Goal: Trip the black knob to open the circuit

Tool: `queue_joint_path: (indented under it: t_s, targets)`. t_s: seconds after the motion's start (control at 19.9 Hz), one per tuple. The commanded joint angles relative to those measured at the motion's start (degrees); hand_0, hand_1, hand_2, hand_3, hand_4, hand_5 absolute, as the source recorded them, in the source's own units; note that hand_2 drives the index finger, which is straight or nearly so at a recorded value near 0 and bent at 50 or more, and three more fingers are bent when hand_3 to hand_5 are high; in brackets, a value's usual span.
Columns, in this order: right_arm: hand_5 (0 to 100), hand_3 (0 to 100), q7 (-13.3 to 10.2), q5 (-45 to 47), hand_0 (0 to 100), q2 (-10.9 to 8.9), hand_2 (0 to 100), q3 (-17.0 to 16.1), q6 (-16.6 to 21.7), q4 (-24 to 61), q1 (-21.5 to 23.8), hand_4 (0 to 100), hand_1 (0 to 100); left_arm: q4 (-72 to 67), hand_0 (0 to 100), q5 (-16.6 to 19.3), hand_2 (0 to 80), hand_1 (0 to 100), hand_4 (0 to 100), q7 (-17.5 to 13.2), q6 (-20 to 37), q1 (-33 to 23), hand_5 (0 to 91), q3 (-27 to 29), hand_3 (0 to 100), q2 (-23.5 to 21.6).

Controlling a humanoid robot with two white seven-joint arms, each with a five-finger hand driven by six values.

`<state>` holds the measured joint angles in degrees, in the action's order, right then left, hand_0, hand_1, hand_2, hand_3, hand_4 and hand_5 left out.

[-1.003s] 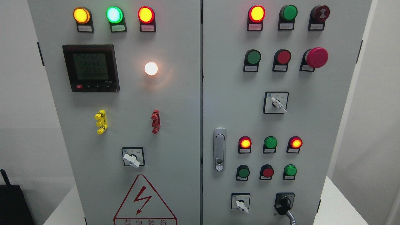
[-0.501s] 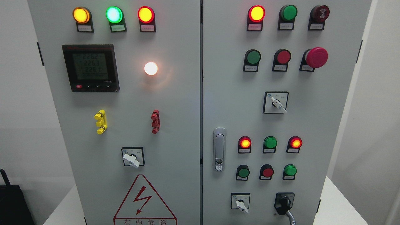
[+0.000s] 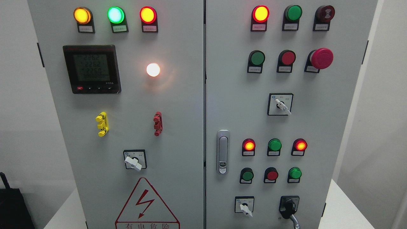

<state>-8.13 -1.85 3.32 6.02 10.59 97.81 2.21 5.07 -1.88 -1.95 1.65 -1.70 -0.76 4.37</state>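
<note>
A grey electrical cabinet (image 3: pixel 178 105) with two doors fills the head view. The black knob (image 3: pixel 288 206) sits at the lower right of the right door, on a black square plate, its handle pointing down and slightly right. To its left is a white-handled rotary switch (image 3: pixel 244 207). Neither of my hands shows anywhere in the picture.
The right door carries lit red lamps (image 3: pixel 260 13), green and red buttons, a red mushroom stop button (image 3: pixel 321 58), another white rotary switch (image 3: pixel 280 105) and a silver door latch (image 3: pixel 223 152). The left door holds a digital meter (image 3: pixel 92 68), lamps and a lightning warning triangle (image 3: pixel 146 203).
The whole view has drifted very slightly to the left; the meter's digits have flickered. Nothing on the panel has been moved.
</note>
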Motion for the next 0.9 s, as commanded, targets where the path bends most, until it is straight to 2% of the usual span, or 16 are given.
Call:
queue_joint_path:
  t_s: [0.0, 0.85]
  targets:
    - [98, 100, 1.5, -0.3, 70, 0.29, 1, 2.3, 1.3, 2.7, -1.5, 100, 79, -0.1, 12, -0.1, 0.0, 39, 0, 0.0, -0.1, 0.0, 0.0, 0.1, 0, 0.0]
    - [98, 100, 1.5, -0.3, 70, 0.64, 1, 3.2, 1.3, 2.8, -1.9, 100, 78, -0.1, 12, -0.1, 0.0, 39, 0, 0.0, -0.1, 0.0, 0.0, 0.1, 0, 0.0]
